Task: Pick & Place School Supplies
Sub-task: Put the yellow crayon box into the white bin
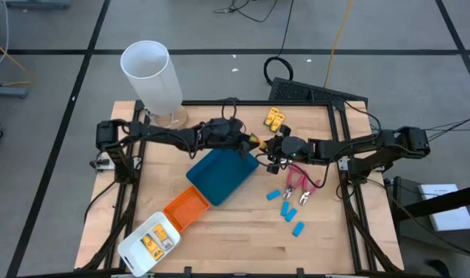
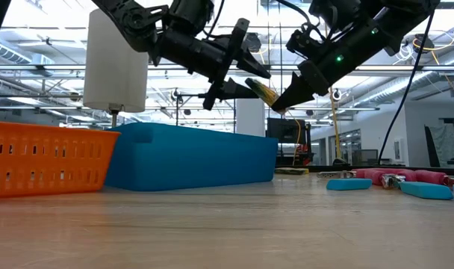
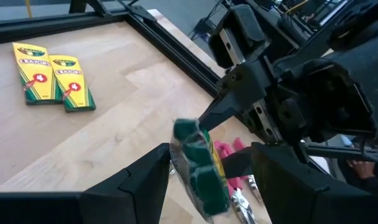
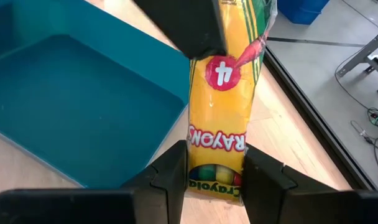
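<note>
Between both hands (image 1: 260,145) — crayon pack (image 4: 221,118)

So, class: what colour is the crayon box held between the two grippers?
Yellow with green trim, clearest in the right wrist view: crayon box.

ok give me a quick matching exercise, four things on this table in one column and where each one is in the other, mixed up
Things:
1. teal tray
2. white tray
3. crayon box in the handover
4. blue pieces

Places:
A. held up between both grippers
B. near front left corner, holding yellow boxes
C. table centre, under the left gripper
D. loose on the wood, right of centre

Pairs: 1-C, 2-B, 3-A, 4-D
</note>
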Controlling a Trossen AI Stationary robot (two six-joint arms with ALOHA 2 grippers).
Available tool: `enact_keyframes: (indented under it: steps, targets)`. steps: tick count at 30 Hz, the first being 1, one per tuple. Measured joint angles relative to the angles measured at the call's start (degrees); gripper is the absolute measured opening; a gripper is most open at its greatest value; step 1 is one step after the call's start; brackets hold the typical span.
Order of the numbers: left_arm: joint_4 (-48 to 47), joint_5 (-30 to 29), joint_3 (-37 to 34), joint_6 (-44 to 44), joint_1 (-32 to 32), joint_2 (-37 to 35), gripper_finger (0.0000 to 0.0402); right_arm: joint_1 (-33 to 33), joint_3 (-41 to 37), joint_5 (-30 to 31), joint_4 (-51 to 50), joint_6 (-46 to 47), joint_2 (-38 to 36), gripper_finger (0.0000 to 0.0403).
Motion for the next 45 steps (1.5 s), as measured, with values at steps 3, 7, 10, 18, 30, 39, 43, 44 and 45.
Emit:
enact_keyframes:
  steps: [3,7,10,18,30,39,43,44,45]
  targets:
    - [-0.9,0.2,0.0,-0.1,0.2,0.0,0.0223,0.0,0.0,0.0,0.0,-0.2,0.0,0.0118]
    - [-1.2,1.0,0.0,-0.3,0.4,0.0,0.0185,0.0,0.0,-0.1,-0.1,-0.2,0.0,0.0118]
    - [-1.3,1.2,0.0,-0.3,0.5,0.0,0.0142,0.0,0.0,-0.1,-0.1,-0.2,0.0,0.0118]
    - [-1.3,1.3,0.0,2.1,0.8,0.0,0.0074,0.0,0.0,-0.2,-0.3,0.9,0.0,0.0118]
    - [-7.3,2.1,0.0,8.4,2.7,-6.8,0.0076,0.0,0.2,-0.1,-2.3,6.2,-2.8,0.0119]
    - [-11.4,1.8,0.0,12.1,1.2,-11.1,0.0025,3.4,0.0,0.0,-0.2,2.9,-6.2,0.0119]
    - [-11.9,2.4,0.0,12.0,1.1,-11.1,0.0029,4.9,0.0,0.2,0.1,2.4,-6.5,0.0119]
    - [-11.8,2.5,0.0,12.0,1.1,-11.1,0.0031,5.1,0.0,0.2,0.0,2.6,-6.8,0.0119]
    - [-11.7,2.5,0.0,11.9,1.1,-11.1,0.0031,5.3,0.0,0.2,0.1,2.5,-7.0,0.0119]
